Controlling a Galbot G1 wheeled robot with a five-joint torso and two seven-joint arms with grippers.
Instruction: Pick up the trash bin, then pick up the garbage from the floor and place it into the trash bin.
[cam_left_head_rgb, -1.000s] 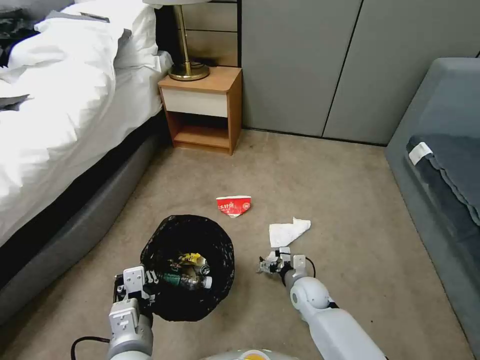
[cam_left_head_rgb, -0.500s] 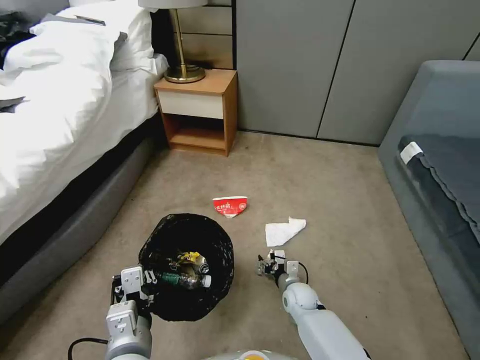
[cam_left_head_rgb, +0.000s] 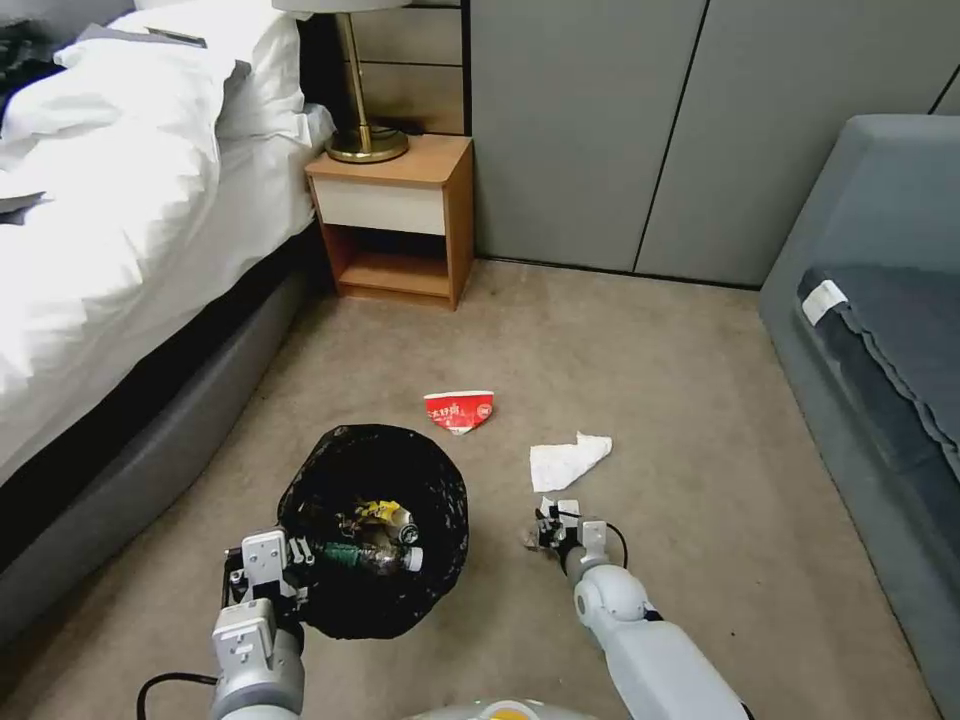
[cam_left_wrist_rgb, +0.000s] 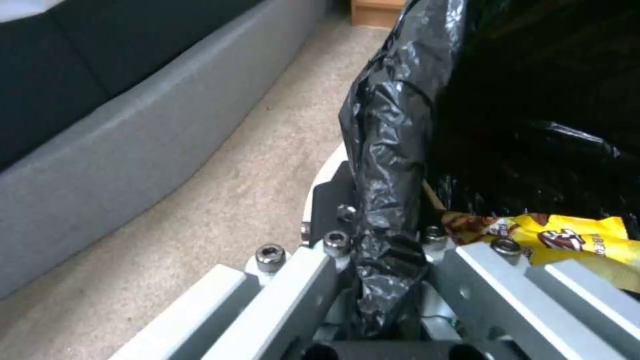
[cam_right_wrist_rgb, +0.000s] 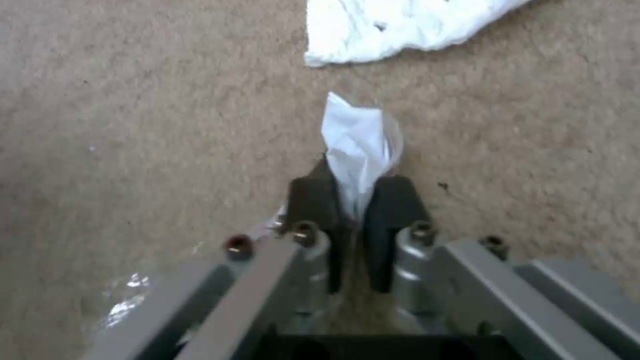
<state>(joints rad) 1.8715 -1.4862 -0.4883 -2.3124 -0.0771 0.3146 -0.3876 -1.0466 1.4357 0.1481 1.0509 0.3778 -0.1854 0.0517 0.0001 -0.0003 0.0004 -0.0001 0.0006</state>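
Observation:
The trash bin, a white bucket lined with a black bag, is at the lower left of the head view. Inside it lie a yellow wrapper and small bottles. My left gripper is shut on the bin's near rim, pinching the black liner. To the right of the bin, low over the carpet, my right gripper is shut on a crumpled white-and-clear scrap of garbage. A white tissue lies just beyond it. A crushed red-white paper cup lies past the bin.
A bed with white bedding and a grey base runs along the left. A wooden nightstand with a brass lamp stands at the back. A grey sofa lines the right. Grey wall panels close the far side.
The head camera has shifted slightly. My right gripper, open before, has come down and closed on the scrap. The left gripper and the bin have kept their place.

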